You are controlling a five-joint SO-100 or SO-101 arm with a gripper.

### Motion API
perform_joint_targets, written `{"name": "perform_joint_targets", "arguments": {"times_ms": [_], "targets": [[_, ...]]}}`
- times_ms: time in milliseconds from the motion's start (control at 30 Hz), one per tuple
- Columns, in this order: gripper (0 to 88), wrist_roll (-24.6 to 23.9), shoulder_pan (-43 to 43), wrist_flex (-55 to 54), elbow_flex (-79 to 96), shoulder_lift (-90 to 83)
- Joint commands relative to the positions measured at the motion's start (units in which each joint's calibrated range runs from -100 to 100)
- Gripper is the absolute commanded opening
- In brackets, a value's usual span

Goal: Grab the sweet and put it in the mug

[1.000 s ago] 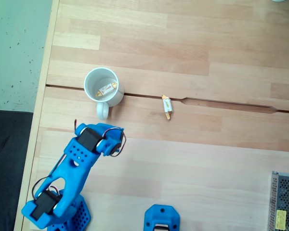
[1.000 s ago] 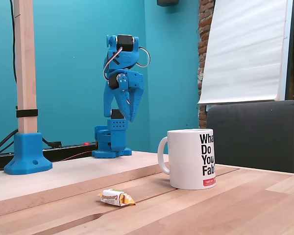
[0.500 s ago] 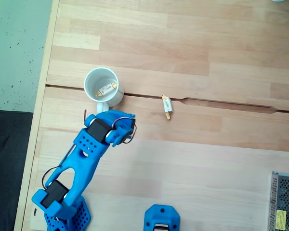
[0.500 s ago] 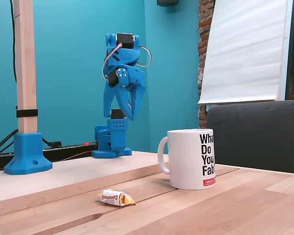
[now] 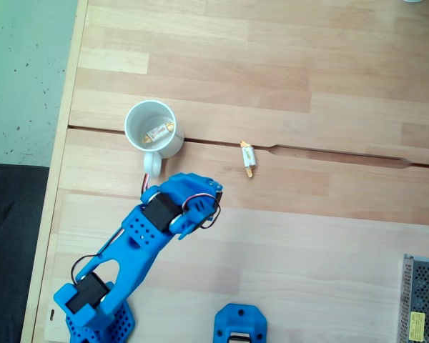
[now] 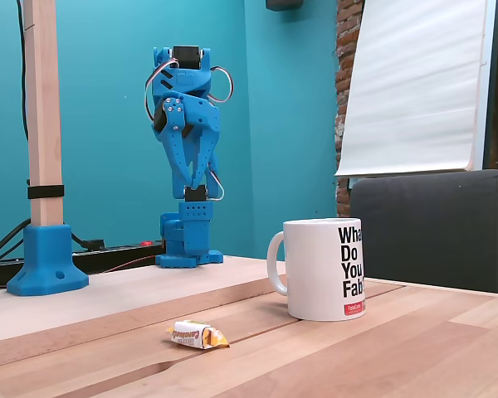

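The white mug [image 5: 138,118] stands near the table's left edge in the fixed view from above, handle toward the arm, with one sweet [image 5: 161,131] lying inside. A second sweet [image 5: 249,157] lies on the wood to its right, by the board seam. In the low fixed view this sweet [image 6: 197,336] lies in front of and left of the mug [image 6: 325,268]. My gripper [image 6: 189,184] hangs high over the table behind them, pointing down. Its fingers meet at the tips with nothing held. From above, my wrist [image 5: 189,204] is below the mug and left of the loose sweet.
A blue clamp base [image 5: 239,325] sits at the near edge and a metal mesh box [image 5: 422,300] at the lower right. A wooden post in a blue foot [image 6: 46,149] stands at the left. A dark chair back [image 6: 432,224] rises behind the table.
My arm has swung from beside the mug's handle toward the loose sweet, rightward seen from above. Both sweets and the mug stayed put.
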Motion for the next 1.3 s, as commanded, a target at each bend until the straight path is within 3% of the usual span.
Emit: {"name": "perform_joint_targets", "arguments": {"times_ms": [0,167,633,1267], "targets": [[0.0,2.10,0.10,1.26,-4.02,-0.48],[0.0,4.35,0.10,1.90,-4.64,-0.14],[0.0,2.39,0.10,1.50,-6.87,4.25],[0.0,2.20,0.02,6.10,-24.36,25.25]]}}
